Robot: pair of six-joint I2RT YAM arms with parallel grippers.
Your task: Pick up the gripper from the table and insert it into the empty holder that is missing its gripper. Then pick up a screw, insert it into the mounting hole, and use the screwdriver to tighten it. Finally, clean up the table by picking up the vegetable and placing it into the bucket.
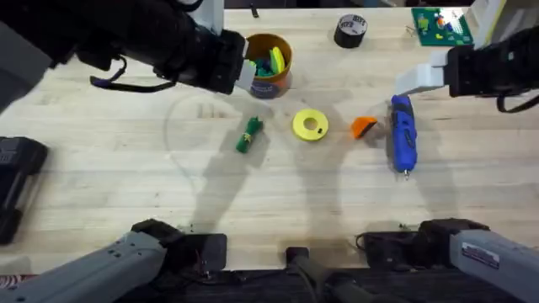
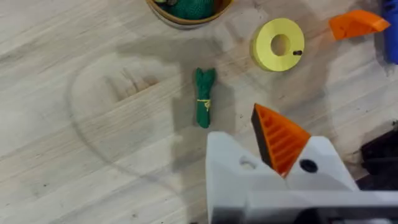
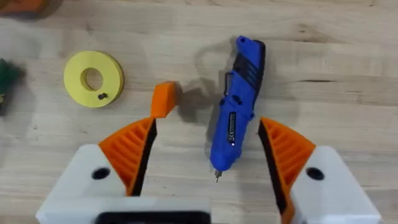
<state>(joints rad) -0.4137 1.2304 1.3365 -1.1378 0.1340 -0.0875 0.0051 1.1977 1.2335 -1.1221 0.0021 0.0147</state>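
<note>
The loose orange gripper (image 1: pixel 364 127) (image 2: pixel 357 23) (image 3: pixel 165 99) lies on the table between a yellow ring and the blue screwdriver (image 1: pixel 402 135) (image 3: pixel 239 112). My right gripper (image 1: pixel 417 80) (image 3: pixel 206 124) hovers open above the screwdriver, an orange finger on either side of it. My left gripper (image 1: pixel 244 74) (image 2: pixel 252 134) hangs beside the bucket (image 1: pixel 268 63) (image 2: pixel 186 9), jaws close together and holding nothing. It carries one orange finger; its other side is the bare white holder (image 2: pixel 233 162). The green vegetable (image 1: pixel 249 135) (image 2: pixel 204 98) lies in front of the bucket.
The yellow ring (image 1: pixel 310 125) (image 2: pixel 278 45) (image 3: pixel 93 79) has a small dark screw (image 2: pixel 298 53) (image 3: pixel 101 96) on it. A black tape roll (image 1: pixel 350 30) and a green circuit board (image 1: pixel 440 25) sit at the back. A black device (image 1: pixel 17 181) lies at the left edge.
</note>
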